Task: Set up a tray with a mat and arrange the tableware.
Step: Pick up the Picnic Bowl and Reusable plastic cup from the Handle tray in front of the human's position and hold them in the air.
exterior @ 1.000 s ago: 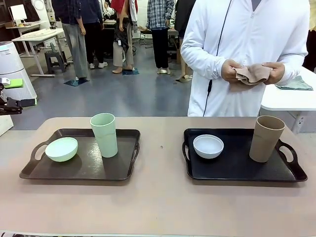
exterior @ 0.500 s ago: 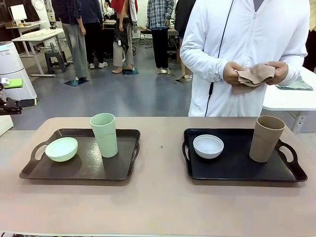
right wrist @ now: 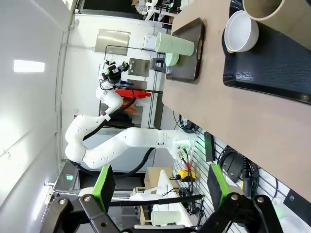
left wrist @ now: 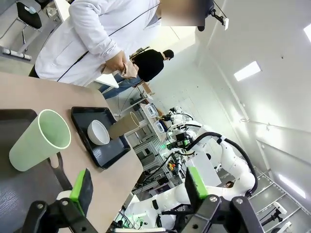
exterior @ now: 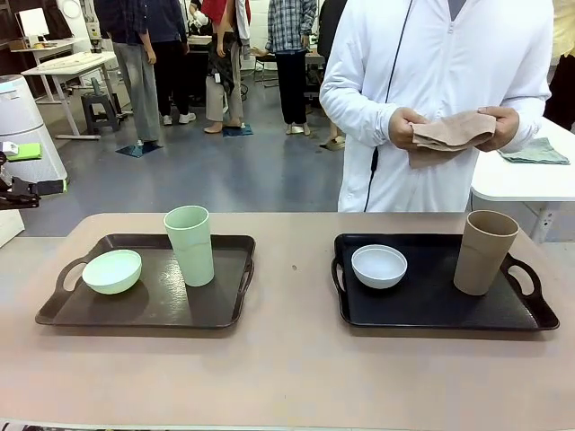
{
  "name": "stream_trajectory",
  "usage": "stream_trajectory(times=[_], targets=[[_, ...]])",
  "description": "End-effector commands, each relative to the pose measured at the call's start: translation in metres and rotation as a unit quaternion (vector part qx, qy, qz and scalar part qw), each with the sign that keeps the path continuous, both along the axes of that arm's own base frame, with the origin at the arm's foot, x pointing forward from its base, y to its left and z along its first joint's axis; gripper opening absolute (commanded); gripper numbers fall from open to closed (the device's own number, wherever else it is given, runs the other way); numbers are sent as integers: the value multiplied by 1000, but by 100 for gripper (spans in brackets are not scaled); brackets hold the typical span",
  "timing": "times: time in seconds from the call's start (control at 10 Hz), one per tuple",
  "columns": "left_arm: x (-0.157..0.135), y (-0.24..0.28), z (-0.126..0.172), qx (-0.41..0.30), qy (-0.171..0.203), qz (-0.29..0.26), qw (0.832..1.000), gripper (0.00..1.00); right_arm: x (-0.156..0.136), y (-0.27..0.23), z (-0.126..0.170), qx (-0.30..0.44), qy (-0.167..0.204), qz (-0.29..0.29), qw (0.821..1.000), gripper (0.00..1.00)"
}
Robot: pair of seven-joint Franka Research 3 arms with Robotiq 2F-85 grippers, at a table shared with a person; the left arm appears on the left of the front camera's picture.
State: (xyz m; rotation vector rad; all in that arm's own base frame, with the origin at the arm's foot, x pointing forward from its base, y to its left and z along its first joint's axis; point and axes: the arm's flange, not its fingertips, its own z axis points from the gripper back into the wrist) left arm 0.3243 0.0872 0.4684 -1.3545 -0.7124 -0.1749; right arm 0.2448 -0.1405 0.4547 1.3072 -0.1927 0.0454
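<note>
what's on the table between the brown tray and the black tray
Only bare tabletop, save a tiny dark speck, lies between the brown tray and the black tray, as the front view shows.

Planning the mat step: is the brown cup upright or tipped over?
Upright: the brown cup stands base down, rim up, on the black tray.

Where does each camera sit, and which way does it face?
Front view: robot's side of the table, facing across at the person holding a cloth.
Left wrist view: near the table's left end, looking along it; open left gripper below.
Right wrist view: rolled sideways, near the right end, looking along it; open right gripper below.
Shared: all show the green cup and pale bowl.
</note>
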Motion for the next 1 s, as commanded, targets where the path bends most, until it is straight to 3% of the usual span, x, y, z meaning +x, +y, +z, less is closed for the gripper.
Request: stream_trajectory(times=[0.0,0.9], targets=[[2,1,3,-9,-2,3,1000,100,1,-3,2,3,-10,3,1000,100],[2,1,3,-9,-2,3,1000,100,1,-3,2,3,-10,3,1000,100]])
